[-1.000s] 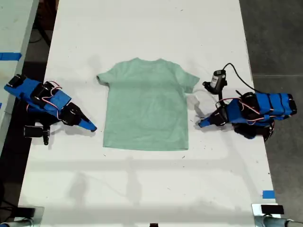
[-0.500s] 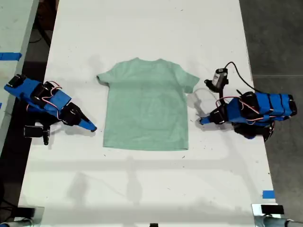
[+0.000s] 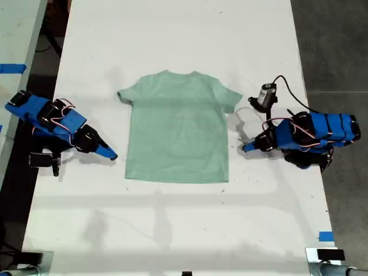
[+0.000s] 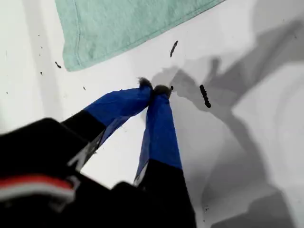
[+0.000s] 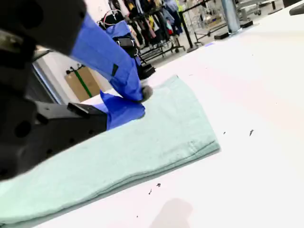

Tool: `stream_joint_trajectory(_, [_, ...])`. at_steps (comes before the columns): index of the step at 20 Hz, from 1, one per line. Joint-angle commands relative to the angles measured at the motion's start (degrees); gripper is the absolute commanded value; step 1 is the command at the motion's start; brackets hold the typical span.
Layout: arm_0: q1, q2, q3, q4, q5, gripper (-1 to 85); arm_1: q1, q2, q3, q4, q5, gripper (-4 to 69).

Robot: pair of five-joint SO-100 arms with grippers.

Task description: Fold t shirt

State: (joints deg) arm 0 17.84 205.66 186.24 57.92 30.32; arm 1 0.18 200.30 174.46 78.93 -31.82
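Arm (image 3: 310, 135) nudged, flat mint t shirt (image 3: 178, 132), my first gripper (image 4: 153, 88), my second gripper (image 5: 141, 97) closed

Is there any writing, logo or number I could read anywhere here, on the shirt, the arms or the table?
None can be read in any view.
The t shirt is plain, with no print.
The blue arms carry no label that shows.
The blue tape pieces at the table edge are blank.
The clutter behind the table in the second wrist view is too blurred to show any text.

T shirt (image 3: 178, 129) flat on table (image 3: 184, 230), between arms.
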Motion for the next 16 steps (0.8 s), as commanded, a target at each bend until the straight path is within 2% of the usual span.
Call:
stream_joint_trajectory(1, [0.4, 0.0, 2.2, 0.0, 0.3, -0.2, -0.5, 0.2, 3.3, -1.6, 0.5, 2.1])
stream_joint_trajectory(16, [0.4, 0.0, 2.2, 0.0, 0.3, -0.2, -0.9, 0.2, 3.3, -1.6, 0.6, 3.8])
